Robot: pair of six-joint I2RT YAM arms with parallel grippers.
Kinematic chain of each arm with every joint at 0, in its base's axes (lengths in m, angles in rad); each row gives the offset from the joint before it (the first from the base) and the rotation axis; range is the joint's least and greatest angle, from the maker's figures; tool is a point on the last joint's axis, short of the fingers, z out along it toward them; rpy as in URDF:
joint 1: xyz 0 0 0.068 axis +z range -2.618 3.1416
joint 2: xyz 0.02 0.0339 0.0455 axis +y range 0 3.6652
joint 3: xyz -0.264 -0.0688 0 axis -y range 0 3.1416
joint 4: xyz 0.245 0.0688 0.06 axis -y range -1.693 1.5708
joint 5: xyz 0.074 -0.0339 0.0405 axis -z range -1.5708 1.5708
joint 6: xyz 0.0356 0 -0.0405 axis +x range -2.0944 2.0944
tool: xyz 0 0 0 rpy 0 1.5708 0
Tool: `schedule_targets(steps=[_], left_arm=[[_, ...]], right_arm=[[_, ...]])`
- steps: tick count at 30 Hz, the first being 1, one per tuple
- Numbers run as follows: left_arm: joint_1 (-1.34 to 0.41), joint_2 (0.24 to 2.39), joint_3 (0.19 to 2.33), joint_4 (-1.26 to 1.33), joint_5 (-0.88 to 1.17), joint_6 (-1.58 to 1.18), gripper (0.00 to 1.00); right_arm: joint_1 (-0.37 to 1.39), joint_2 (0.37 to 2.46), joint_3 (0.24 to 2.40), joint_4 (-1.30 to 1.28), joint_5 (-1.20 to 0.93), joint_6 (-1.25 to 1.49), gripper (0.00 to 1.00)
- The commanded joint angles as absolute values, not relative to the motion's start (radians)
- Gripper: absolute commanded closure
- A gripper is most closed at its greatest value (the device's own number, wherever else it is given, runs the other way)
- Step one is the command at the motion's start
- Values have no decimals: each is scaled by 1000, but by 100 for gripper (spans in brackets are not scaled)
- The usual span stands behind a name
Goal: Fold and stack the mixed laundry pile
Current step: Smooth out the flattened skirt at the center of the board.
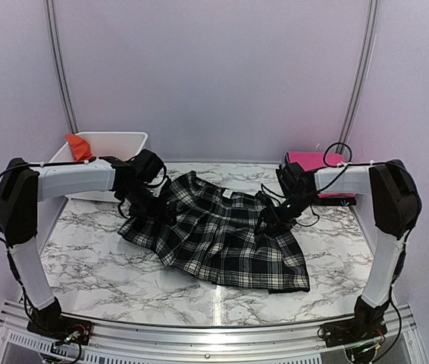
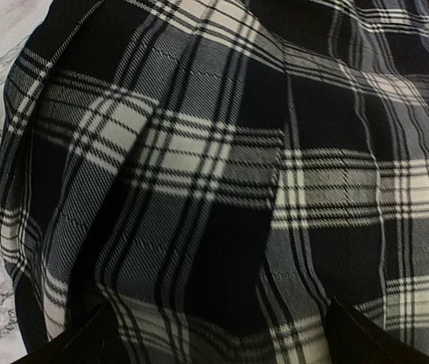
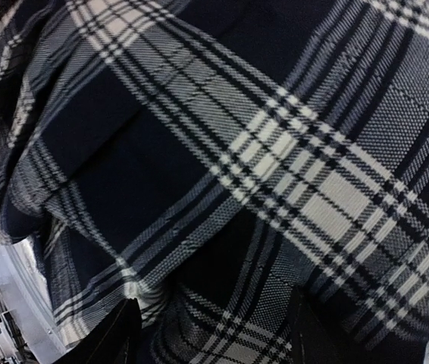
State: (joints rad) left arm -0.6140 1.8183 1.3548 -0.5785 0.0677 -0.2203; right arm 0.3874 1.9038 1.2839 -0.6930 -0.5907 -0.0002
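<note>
Over the plaid skirt we hold left gripper and right gripper parted, seemingly ready to pinch its ends.

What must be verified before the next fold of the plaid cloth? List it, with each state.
1. The black-and-white plaid cloth garment lies on the marble table: ok.
2. The left tool is open over the garment's left end: ok.
3. The right tool is open over its right part: ok.
4. The garment lies flat: not ok, ridges and overlaps show in both wrist views.
5. The bright orange cloth garment is folded: not ok, it sits bunched in the white plastic bin.
6. Either tool touches the cloth: cannot tell.
</note>
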Motion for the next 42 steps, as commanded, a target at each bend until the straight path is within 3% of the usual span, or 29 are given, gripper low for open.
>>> schedule_targets(steps=[1, 6, 10, 15, 20, 27, 36, 39, 42], left_arm=[[-598, 1953, 1490, -577, -22, -270, 1], [-553, 2089, 1660, -663, 14, -296, 16], [-591, 1958, 1618, -643, 64, -141, 2], [-564, 1902, 1625, -540, 54, -124, 1], [-564, 2067, 1737, -546, 130, -119, 1], [-580, 2101, 1602, -545, 160, -113, 29], [-654, 1812, 1175, -557, 178, -128, 57], [-683, 1685, 1095, -572, 231, -123, 56], [-682, 1596, 1144, -566, 170, -132, 36]], right_arm=[[342, 1998, 1305, -633, -538, 5, 36], [252, 2007, 1302, -642, -469, 3, 38], [236, 1873, 1338, -643, -513, -45, 34], [166, 1838, 1371, -532, -526, 45, 26], [167, 1961, 1467, -561, -619, 39, 38], [226, 2022, 1408, -567, -617, 3, 51], [267, 1832, 1109, -602, -611, -34, 57], [268, 1724, 1058, -641, -635, -48, 58], [235, 1656, 1077, -624, -585, -25, 47]])
